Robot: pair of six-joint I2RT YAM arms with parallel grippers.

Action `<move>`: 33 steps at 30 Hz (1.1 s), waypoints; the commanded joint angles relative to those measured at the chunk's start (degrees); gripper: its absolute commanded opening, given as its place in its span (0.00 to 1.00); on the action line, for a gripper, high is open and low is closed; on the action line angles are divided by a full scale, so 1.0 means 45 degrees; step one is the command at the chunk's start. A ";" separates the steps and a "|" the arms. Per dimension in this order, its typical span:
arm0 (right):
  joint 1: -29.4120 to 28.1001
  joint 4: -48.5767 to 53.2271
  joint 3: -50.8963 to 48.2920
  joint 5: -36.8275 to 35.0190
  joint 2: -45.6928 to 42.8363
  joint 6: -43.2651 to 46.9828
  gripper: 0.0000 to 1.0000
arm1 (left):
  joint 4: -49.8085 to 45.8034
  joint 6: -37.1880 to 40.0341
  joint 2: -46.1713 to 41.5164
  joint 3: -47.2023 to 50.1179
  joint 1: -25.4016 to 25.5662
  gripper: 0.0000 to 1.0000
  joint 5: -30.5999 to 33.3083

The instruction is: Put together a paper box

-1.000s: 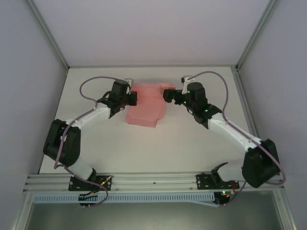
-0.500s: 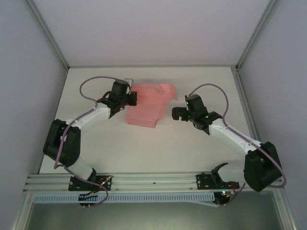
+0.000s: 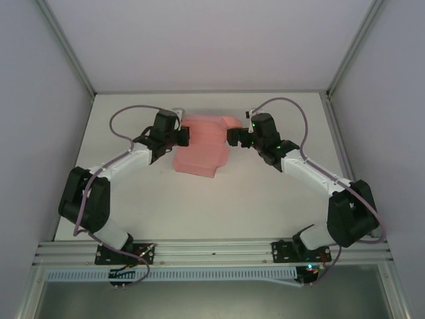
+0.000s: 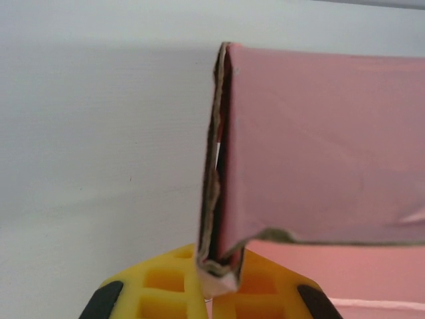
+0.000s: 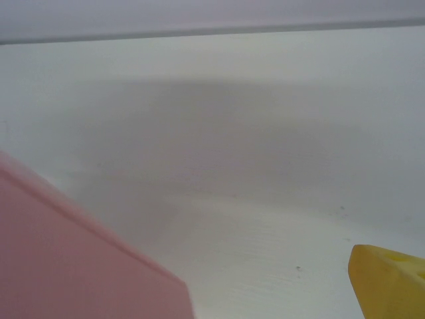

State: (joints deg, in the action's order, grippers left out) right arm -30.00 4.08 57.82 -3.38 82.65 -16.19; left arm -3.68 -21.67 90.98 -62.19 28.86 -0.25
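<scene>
Two arms, the left arm (image 3: pixel 126 159) and the right arm (image 3: pixel 312 176), reach out from the near edge of the white table (image 3: pixel 219 206). Farther out, the left gripper (image 3: pixel 184 137) has its yellow fingers (image 4: pixel 166 282) pressed together on a corner of the pink paper box (image 3: pixel 202 147), pinching the card. The right gripper (image 3: pixel 232 136) is spread wide, just beside the other edge of the box. The box sits partly folded between the two grippers, toward the far side of the table
</scene>
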 commanded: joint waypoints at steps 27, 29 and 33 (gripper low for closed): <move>-0.0620 0.1143 -0.1536 -0.1595 -0.3859 0.0158 1.00 | -0.0256 0.0209 0.0056 -0.0440 -0.0320 0.00 -0.0253; -0.0226 0.1538 -0.1643 -0.1828 -0.4606 0.0123 1.00 | -0.0256 0.0322 0.0073 -0.0452 -0.0320 0.00 -0.0323; 0.2357 0.2212 -0.1354 0.0218 -0.4613 -0.1253 1.00 | -0.0276 0.0392 0.0152 -0.0544 -0.0331 0.00 -0.0671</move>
State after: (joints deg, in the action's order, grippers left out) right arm -25.85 9.23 51.51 -6.76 60.64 -17.19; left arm -5.04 -21.41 91.00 -62.63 27.83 -1.78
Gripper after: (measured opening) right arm 0.997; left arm 0.043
